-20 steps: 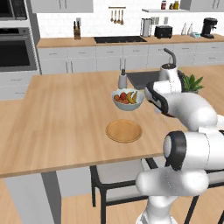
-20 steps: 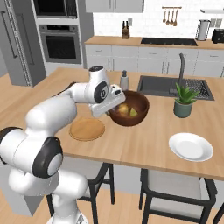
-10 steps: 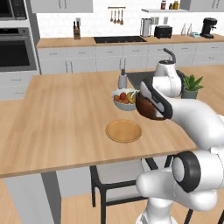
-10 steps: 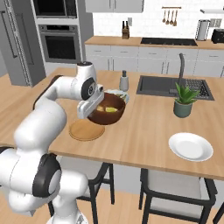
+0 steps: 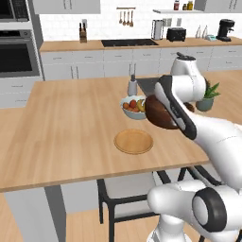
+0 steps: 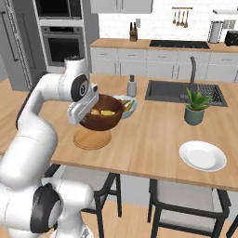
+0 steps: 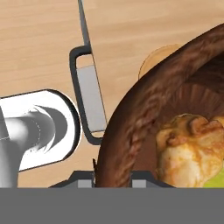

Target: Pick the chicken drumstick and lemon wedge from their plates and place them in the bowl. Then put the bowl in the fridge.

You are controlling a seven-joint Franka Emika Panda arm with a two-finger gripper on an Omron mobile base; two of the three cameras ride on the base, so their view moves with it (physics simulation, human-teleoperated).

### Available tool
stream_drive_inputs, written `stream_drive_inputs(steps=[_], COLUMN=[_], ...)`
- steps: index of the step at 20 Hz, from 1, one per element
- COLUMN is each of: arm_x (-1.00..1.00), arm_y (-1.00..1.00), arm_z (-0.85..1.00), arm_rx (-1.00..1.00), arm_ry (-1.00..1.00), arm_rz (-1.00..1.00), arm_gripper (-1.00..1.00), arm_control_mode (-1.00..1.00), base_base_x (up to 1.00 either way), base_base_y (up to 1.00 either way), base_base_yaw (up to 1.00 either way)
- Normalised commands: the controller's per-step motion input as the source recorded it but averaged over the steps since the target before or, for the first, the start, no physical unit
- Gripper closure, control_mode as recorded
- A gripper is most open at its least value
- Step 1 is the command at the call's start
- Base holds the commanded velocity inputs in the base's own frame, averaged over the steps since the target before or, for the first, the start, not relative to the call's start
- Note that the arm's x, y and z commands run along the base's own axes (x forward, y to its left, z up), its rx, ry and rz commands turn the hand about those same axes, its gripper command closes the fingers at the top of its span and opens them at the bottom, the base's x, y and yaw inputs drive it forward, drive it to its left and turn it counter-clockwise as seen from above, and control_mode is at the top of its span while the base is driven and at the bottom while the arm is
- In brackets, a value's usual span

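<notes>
Clamped on the rim of the bowl point(image 6: 101, 118), the gripper point(image 7: 113, 175) has swung it left over the wooden plate point(image 6: 91, 139), drumstick point(image 7: 190, 146) aboard, heading fridgeward.

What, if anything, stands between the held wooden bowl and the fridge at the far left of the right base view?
Nothing visible does. The gripper holds the bowl, with the drumstick and lemon wedge inside, above the counter and the wooden plate. Open floor lies between the counter's left end and the fridge, whose door looks closed.
</notes>
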Motion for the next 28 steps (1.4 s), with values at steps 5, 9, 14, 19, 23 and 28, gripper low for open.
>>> stream_drive_inputs(steps=[5,9,14,19,23,28], arm_x=[-1.00,-0.95,-0.86,-0.40,0.00,0.00], arm_y=[0.12,0.31,0.37,0.14,0.00,0.00], arm_z=[0.27,0.53,0.34,0.11,0.00,0.00], arm_rx=[0.00,-0.01,0.00,0.00,0.00,0.00], arm_ry=[-0.27,-0.11,-0.09,-0.09,0.00,0.00], arm_rz=[0.01,0.03,0.07,0.03,0.00,0.00], arm_gripper=[1.00,1.00,1.00,1.00,1.00,1.00], arm_control_mode=[-1.00,-1.00,-1.00,1.00,1.00,1.00], base_base_x=[0.00,0.00,0.00,-0.45,-0.97,-1.00], base_base_y=[0.00,0.00,0.00,0.27,0.82,1.00], base_base_yaw=[0.00,0.00,0.00,0.06,0.11,0.10])
